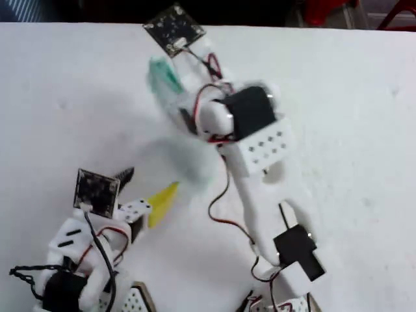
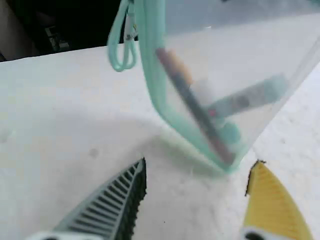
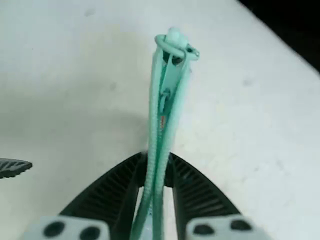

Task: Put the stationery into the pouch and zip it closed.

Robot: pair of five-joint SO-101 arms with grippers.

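Dangling translucent mint-edged pouch (image 2: 225,65)

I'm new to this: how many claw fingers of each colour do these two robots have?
Dark fingers: 3 (one on the left gripper, two on the right gripper, shut on the pouch)
Yellow fingers: 1 (left gripper)
Total: 4
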